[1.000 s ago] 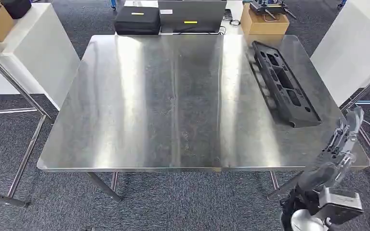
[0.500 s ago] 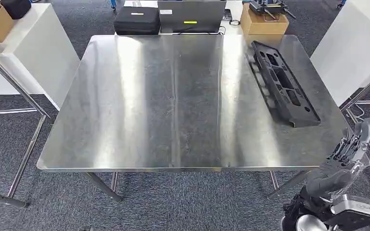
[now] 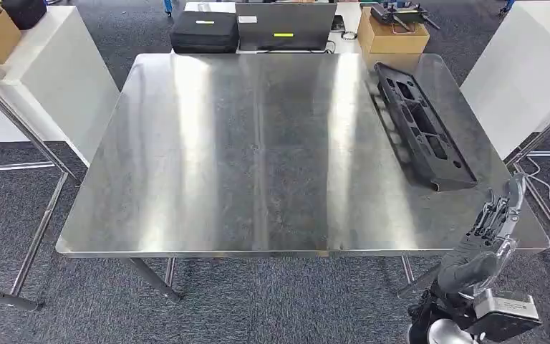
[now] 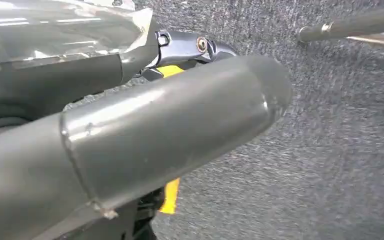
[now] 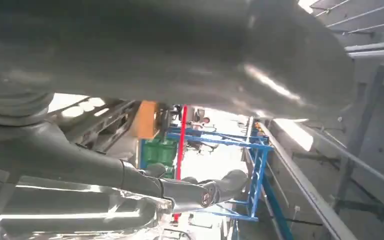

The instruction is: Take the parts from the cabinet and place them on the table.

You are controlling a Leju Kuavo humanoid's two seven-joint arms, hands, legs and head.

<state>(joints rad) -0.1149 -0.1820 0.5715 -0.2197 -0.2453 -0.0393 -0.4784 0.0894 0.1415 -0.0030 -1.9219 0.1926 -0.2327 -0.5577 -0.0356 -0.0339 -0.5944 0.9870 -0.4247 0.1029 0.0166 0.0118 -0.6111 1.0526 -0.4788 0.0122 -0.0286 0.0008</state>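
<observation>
Right robot hand spread, empty, beside black part on table.

Head view looks steeply down on the table; wrist views sit close behind each hand.

The table is shiny silver steel with pale light streaks, the long part at 2 o'clock is matte black, the box at 1 o'clock is brown cardboard, and the carpet is speckled dark grey.
</observation>
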